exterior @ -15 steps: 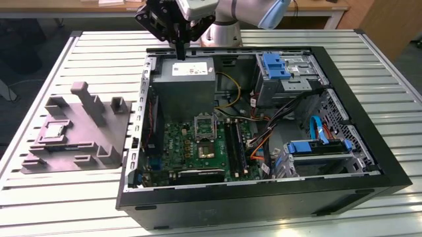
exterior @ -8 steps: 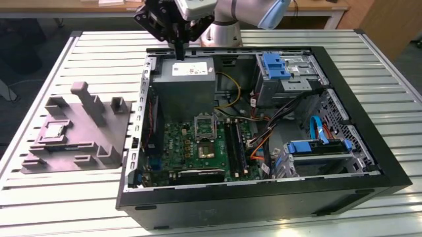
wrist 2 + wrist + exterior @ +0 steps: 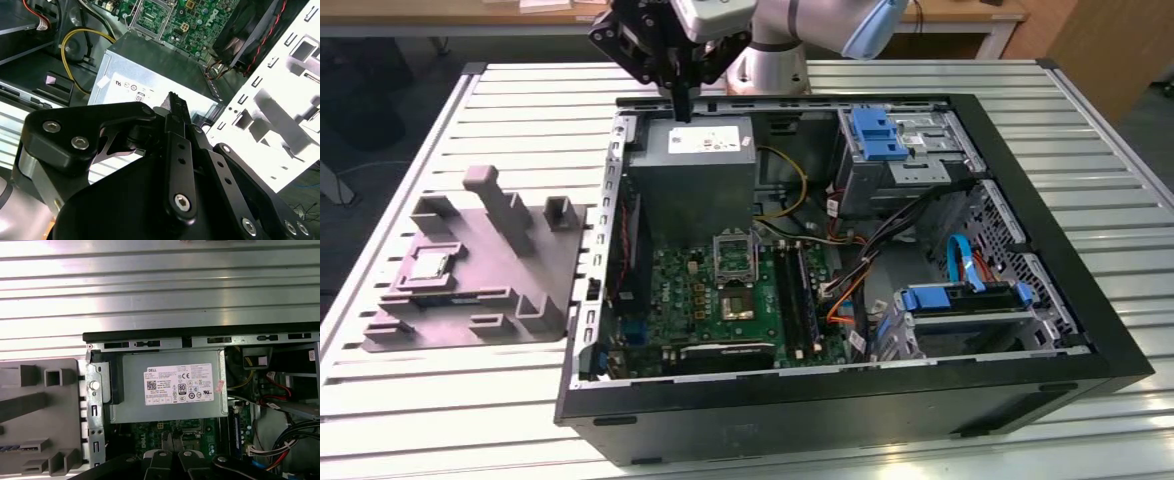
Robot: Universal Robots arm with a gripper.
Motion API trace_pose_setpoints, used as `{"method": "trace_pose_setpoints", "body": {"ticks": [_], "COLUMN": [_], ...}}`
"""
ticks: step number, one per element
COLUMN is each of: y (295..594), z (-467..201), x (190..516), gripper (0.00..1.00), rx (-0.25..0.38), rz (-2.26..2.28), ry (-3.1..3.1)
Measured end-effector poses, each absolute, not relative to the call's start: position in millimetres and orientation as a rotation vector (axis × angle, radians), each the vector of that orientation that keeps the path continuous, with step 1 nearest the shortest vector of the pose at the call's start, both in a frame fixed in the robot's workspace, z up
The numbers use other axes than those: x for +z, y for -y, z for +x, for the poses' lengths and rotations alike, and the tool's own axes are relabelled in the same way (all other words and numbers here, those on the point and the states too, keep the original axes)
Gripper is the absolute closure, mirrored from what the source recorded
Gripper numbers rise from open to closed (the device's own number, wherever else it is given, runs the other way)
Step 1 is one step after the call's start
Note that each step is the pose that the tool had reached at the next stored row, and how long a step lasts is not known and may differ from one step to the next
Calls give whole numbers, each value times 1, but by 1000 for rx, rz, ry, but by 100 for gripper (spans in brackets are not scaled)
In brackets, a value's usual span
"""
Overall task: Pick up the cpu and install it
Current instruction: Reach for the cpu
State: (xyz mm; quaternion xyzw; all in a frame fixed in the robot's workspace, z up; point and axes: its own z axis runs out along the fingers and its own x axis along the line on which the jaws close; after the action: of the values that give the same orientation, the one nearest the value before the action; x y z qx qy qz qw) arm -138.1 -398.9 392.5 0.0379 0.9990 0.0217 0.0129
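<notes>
- We saw the black, angular gripper (image 3: 682,112) poised over the boxy grey metal power supply (image 3: 700,180), its fingers seemingly pressed together on nothing.
- The cpu (image 3: 430,265), flat and silvery, lay in the moulded grey tray (image 3: 534,310) beside the open black case (image 3: 854,410) on the ribbed table (image 3: 507,100), with open room above it.

We are looking at our arm (image 3: 774,65): it is showing round silver-grey tubes and a light blue cap (image 3: 874,25). Our gripper (image 3: 682,108) is looking black and chunky, with flat bars, shiny silver screws (image 3: 182,201) and thin dark fingers (image 3: 176,107).
</notes>
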Motion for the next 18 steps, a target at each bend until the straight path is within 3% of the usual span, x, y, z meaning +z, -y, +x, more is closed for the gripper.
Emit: {"method": "trace_pose_setpoints", "body": {"ticks": [18], "y": [399], "z": [-148], "x": [392], "gripper": [89], "rx": [68], "rz": [118], "ry": [-3114]}}
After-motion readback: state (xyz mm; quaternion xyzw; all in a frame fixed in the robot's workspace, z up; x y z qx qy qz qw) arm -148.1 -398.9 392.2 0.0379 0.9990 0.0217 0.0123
